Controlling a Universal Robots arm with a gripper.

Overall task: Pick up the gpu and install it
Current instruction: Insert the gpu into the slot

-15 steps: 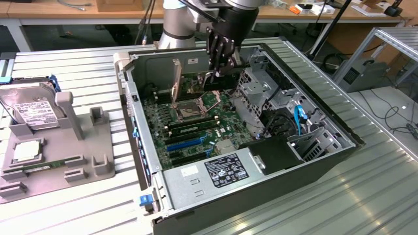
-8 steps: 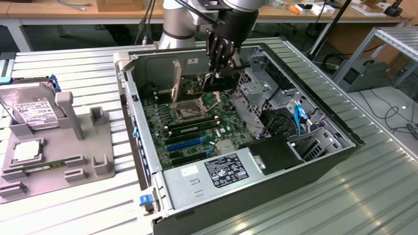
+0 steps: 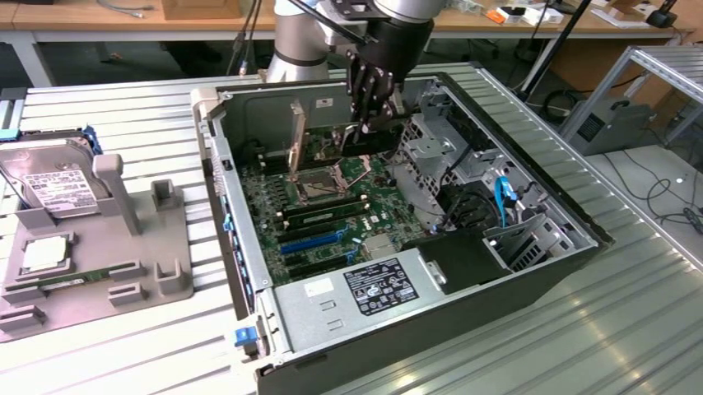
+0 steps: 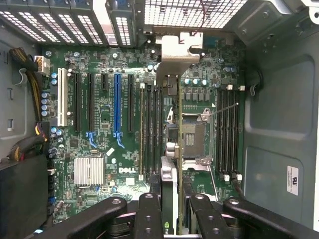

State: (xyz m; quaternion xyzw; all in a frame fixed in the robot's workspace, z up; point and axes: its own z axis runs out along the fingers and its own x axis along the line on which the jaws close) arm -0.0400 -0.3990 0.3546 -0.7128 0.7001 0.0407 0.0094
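The gripper [image 3: 368,123] held the gpu [image 4: 172,149] on edge above the motherboard [image 4: 107,144], ready for a slot.

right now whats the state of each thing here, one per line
gpu: held on edge between the gripper fingers, above the motherboard, not yet seated
gripper: shut on the gpu, inside the open case
computer case: lying on its side, side panel off
blue slot: empty
hard drive: resting in the grey holder at the exterior view's left
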